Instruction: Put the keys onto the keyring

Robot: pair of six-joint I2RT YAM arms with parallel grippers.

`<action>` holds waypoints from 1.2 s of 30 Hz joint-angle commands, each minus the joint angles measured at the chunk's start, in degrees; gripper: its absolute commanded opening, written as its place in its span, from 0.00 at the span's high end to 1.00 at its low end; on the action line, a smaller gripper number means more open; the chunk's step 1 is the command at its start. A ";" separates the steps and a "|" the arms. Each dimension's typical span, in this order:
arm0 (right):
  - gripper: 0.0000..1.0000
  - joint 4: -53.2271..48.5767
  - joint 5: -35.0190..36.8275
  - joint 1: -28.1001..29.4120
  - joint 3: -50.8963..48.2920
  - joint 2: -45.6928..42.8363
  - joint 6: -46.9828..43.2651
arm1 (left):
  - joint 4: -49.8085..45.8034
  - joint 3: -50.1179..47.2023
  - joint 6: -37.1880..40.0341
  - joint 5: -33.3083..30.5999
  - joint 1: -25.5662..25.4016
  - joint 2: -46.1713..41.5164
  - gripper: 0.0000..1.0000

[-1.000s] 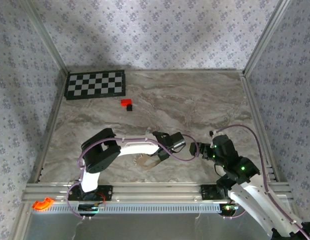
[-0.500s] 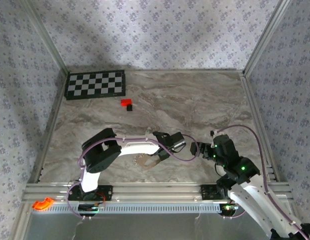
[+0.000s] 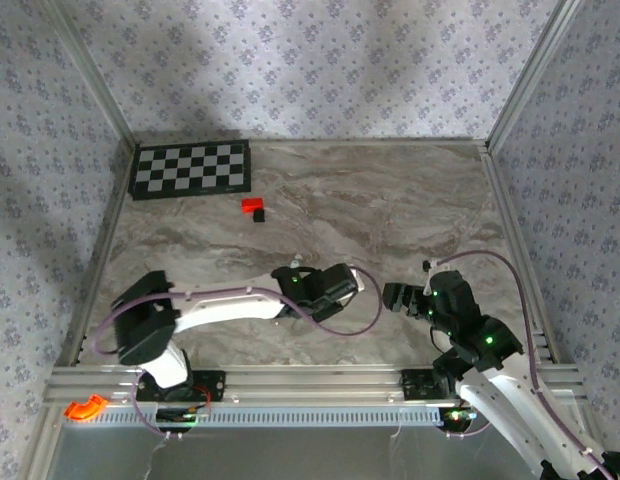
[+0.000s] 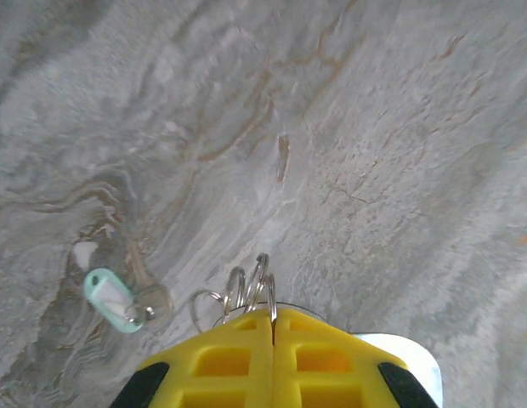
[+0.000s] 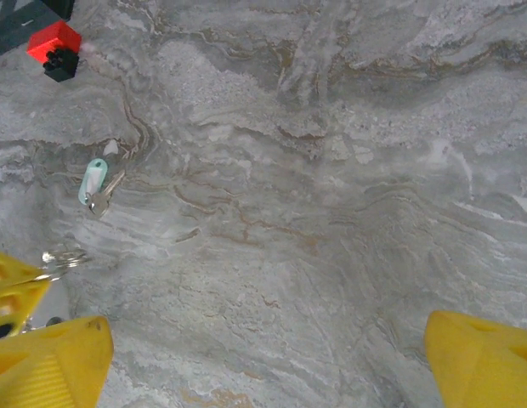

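Note:
My left gripper (image 4: 272, 313) is shut on the keyring (image 4: 251, 285), a bunch of thin silvery split rings that stick out past its yellow fingertips. The key (image 4: 150, 296), small and silvery with a mint-green tag (image 4: 110, 299) on it, lies flat on the marble to the left of those rings, apart from them. In the right wrist view the key (image 5: 104, 192) lies at the left, and the keyring (image 5: 63, 256) shows below it in the left gripper (image 5: 7, 287). My right gripper (image 5: 265, 340) is open over bare marble. From above, the left gripper (image 3: 335, 284) faces the right gripper (image 3: 398, 297).
A small red-and-black block (image 3: 253, 207) sits mid-table, and the red-and-black block (image 5: 53, 44) is also at the top left of the right wrist view. A checkerboard (image 3: 190, 168) lies at the back left. Purple cables loop beside both arms. Aluminium rails edge the marble table (image 3: 410, 200).
The left arm has lifted its gripper, its elbow swinging down and to the left, while its gripper stays near mid-table. The right gripper has barely moved.

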 commanded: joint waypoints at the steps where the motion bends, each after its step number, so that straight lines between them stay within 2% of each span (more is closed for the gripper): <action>1: 0.05 2.63 -1.66 -0.27 1.90 -0.61 -2.05 | 3.16 -2.45 2.01 3.32 0.03 -6.29 1.00; 5: 0.07 8.68 -7.24 0.40 1.65 -0.98 -3.28 | 5.41 -5.46 2.92 7.44 0.93 -14.18 1.00; 9: 0.14 16.55 -11.51 3.20 0.34 -1.09 -3.68 | 6.08 -7.43 2.71 14.25 4.49 -20.92 1.00; 17: 0.26 28.66 -15.07 13.70 0.05 -1.07 -7.93 | 15.89 -14.16 4.17 22.63 6.19 -33.77 1.00; 24: 0.34 31.66 -15.99 22.10 3.39 2.07 -15.94 | 21.19 -17.12 5.63 29.60 6.76 -40.67 1.00; 27: 0.41 33.56 -16.84 25.91 5.26 4.79 -19.37 | 22.27 -16.99 6.02 32.61 6.76 -42.26 1.00; 32: 0.60 35.52 -15.40 33.17 7.17 7.37 -24.89 | 24.24 -17.04 6.47 36.73 6.79 -44.83 1.00; 36: 0.71 36.84 -14.04 36.84 7.20 7.53 -27.41 | 24.34 -16.74 7.17 38.75 6.84 -46.40 1.00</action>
